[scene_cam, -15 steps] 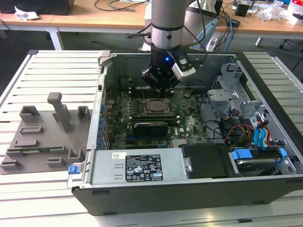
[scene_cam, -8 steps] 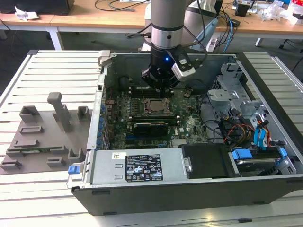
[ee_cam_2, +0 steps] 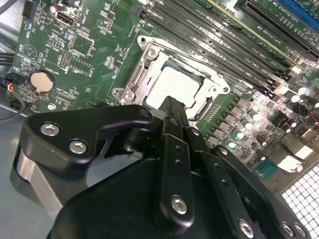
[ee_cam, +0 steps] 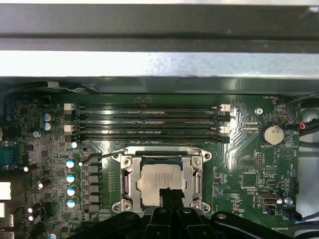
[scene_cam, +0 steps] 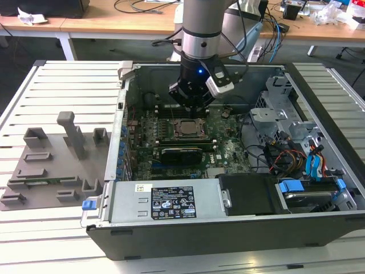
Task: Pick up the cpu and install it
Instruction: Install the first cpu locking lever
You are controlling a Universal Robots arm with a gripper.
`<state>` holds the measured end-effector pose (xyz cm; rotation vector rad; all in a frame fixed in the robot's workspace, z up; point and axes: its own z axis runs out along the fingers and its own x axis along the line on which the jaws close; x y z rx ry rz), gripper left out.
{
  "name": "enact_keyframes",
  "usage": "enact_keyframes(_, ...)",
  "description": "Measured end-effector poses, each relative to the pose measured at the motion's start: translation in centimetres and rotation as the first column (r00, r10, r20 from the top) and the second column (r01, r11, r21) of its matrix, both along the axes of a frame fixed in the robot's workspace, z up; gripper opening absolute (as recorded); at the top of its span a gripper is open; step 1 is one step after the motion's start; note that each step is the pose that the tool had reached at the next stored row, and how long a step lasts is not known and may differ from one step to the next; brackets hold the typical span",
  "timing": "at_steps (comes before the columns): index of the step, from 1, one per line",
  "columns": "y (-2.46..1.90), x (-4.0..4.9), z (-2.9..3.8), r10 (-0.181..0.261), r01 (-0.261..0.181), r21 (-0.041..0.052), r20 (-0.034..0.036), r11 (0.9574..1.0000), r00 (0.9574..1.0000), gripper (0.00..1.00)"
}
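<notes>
Black linkage and screws of the gripper crowding the foreground in both wrist views, fingertips drawn together into one narrow point and clamping nothing visible. Just past that tip, the cpu lying flat in the socket frame on the green motherboard, silvery top lit, near edge covered by the fingertip; contact between tip and chip impossible to judge. Beyond the socket, four long memory slots, then the metal wall of the computer case. Off to one side, a round coin battery; off to the other, a row of small capacitors. Seen from the exterior view, gripper lowered inside the open case just above the board, closed fingers visible below its body. Well away, outside the case toward the exterior view's left, a grey tray with upright holders on the slatted desk.
</notes>
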<state>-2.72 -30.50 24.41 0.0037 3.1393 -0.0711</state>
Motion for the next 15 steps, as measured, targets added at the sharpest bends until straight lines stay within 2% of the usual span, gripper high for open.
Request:
enact_keyframes(5,-0.01,-0.89,0.02,0.000,0.000,-0.0003,0.0001,1.0000,1.0000,0.11)
enact_keyframes(10,0.00,-2.36,0.02,0.000,0.000,-0.0002,0.0012,1.0000,1.0000,0.11)
enact_keyframes(15,0.00,-3.23,0.02,0.000,0.000,-0.0002,0.0012,1.0000,1.0000,0.11)
